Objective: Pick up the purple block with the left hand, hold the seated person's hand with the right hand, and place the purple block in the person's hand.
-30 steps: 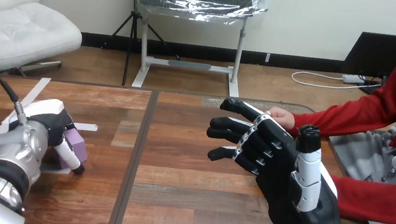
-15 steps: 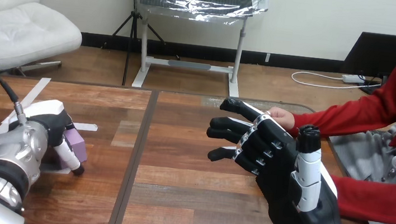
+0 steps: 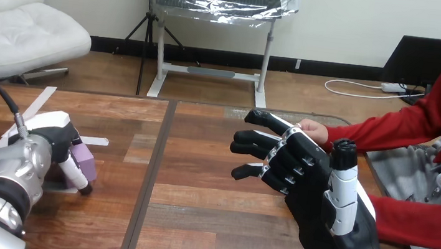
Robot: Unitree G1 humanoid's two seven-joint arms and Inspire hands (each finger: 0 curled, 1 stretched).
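The purple block [image 3: 85,160] sits low at the table's left, mostly covered by my left hand [image 3: 46,142]. That hand curls over it, and a white finger [image 3: 75,175] runs down across the block's front to the tabletop. My right hand [image 3: 311,185] is raised at centre right, open with its fingers spread and pointing left. The person's hand [image 3: 315,129] rests on the table's far right edge just behind those fingers, largely hidden by them. I cannot tell whether the two touch.
White tape strips [image 3: 96,141] lie on the wooden table [image 3: 194,222] beside my left hand. A dark seam [image 3: 150,179] splits the tabletop. The person's other forearm [image 3: 426,223], in a red sleeve, lies by the right edge.
My left hand and the purple block have barely moved. My right hand and the person's hand have stayed where they were.
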